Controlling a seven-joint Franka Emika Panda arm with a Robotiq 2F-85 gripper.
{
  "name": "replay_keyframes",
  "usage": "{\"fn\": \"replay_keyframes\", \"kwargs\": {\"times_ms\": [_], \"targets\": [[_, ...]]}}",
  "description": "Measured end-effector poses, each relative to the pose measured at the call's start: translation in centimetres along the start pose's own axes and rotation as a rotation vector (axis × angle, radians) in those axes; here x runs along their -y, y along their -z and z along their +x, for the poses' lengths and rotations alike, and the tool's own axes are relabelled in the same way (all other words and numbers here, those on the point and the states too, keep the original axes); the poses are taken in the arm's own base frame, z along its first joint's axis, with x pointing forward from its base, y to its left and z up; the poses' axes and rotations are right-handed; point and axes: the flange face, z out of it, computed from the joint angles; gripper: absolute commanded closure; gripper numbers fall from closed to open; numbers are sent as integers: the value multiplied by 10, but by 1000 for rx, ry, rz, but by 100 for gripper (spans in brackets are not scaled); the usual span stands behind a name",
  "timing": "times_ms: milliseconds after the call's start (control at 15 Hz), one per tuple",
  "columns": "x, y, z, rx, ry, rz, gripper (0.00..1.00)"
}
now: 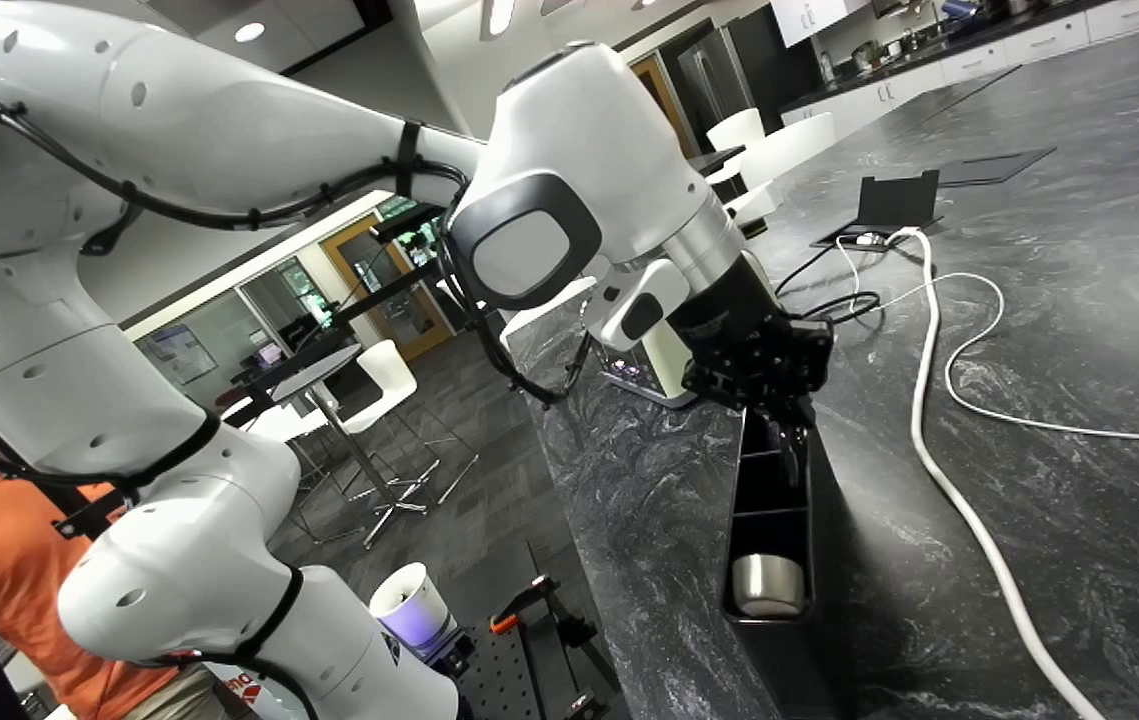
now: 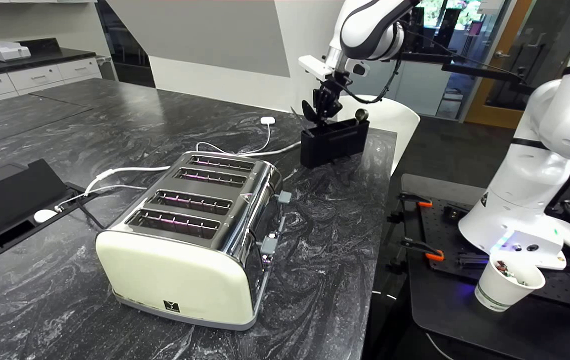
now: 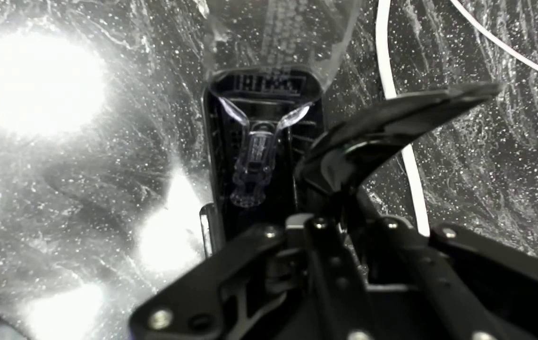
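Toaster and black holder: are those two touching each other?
Apart. In an exterior view, a strip of dark countertop shows between the toaster and the black holder.

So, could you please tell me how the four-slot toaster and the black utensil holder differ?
Colour: the four-slot toaster is cream and shiny metal, while the black utensil holder is dark all over.
Shape: the toaster is broad and boxy; the holder is narrow.
Contents: nothing pokes from the toaster's top, but a rounded metal utensil rises from the holder.
Both stand upright on the dark marbled countertop.
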Motion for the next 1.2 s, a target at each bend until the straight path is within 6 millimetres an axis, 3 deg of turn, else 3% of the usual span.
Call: {"fn": "replay_keyframes", "kwargs": {"times_ms": [600,1200], "targets": [[-8,45,-16,4,103,112,96],[-55,135,-55,57,250,261,96]]}}
